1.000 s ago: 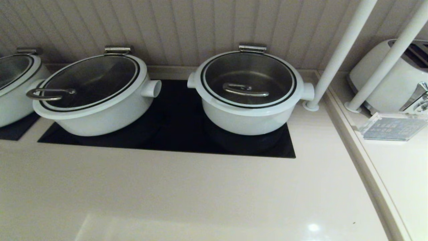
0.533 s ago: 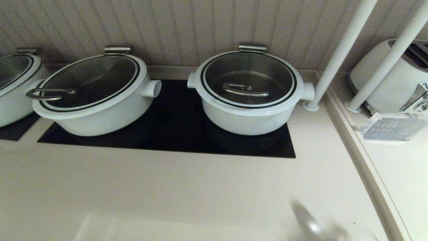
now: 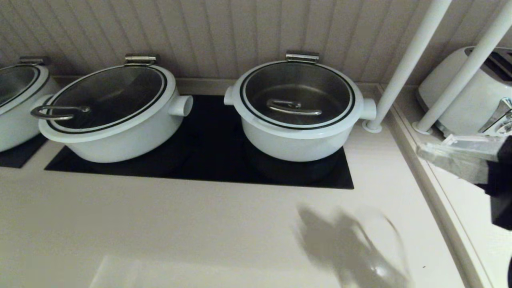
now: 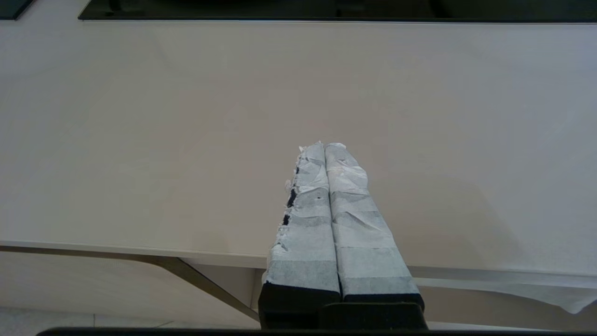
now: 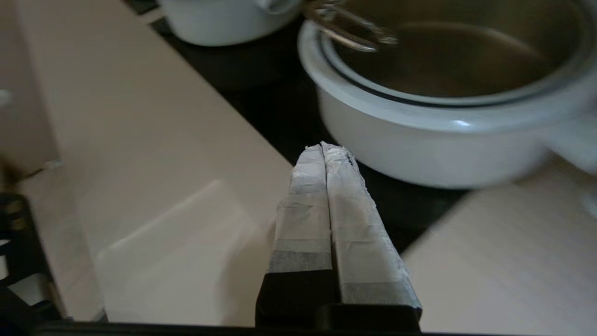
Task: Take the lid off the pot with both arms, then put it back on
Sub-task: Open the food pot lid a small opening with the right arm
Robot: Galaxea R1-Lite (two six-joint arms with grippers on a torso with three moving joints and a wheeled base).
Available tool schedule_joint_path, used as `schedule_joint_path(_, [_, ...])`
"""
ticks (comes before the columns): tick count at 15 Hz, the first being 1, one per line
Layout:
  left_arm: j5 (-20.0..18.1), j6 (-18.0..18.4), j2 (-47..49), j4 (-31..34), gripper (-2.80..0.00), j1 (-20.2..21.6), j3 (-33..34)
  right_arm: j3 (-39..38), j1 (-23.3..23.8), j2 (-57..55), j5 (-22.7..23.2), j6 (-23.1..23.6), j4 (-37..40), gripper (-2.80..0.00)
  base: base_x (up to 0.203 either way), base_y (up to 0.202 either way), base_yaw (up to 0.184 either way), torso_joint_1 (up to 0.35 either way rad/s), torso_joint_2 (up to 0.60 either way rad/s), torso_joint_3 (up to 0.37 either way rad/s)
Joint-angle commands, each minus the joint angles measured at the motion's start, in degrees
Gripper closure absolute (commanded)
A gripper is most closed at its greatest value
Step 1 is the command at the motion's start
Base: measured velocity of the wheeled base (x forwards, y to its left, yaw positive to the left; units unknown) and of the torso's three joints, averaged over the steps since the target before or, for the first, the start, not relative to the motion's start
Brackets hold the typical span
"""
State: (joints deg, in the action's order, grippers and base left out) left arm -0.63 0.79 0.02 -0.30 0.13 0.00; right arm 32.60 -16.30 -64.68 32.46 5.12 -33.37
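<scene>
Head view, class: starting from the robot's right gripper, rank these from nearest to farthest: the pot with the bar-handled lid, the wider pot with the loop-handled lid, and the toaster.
Measured from the right gripper, at the right edge:
1. The toaster, just behind it on the right-hand shelf.
2. The pot, centre right on the black hob.
3. The wider pot, to the left on the hob.

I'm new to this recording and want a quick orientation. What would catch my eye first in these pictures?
First, the white pot on the black cooktop against the back wall, its glass lid on, steel handle at the centre. Next, the right gripper at the right edge, jaws shut, apart from the pot, its shadow on the counter. A wider pot sits to the left; the left gripper hangs shut over bare counter.
</scene>
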Motion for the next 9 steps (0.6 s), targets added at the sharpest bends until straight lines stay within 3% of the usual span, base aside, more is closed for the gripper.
schedule_joint_path(1, [0.0,0.0,0.0,0.0,0.00,0.0,0.0,0.3,-6.0,-8.8,-1.6,0.0,-4.5,0.00,0.000,0.000,0.000,0.000,0.00,0.000])
schedule_joint_path(5, [0.0,0.0,0.0,0.0,0.00,0.0,0.0,3.8,-12.5,-17.3,-7.2,-0.1,-10.9,0.00,0.000,0.000,0.000,0.000,0.00,0.000])
schedule_joint_path(9, [0.0,0.0,0.0,0.0,0.00,0.0,0.0,8.2,-12.8,-22.2,-8.6,0.0,-11.4,0.00,0.000,0.000,0.000,0.000,0.00,0.000])
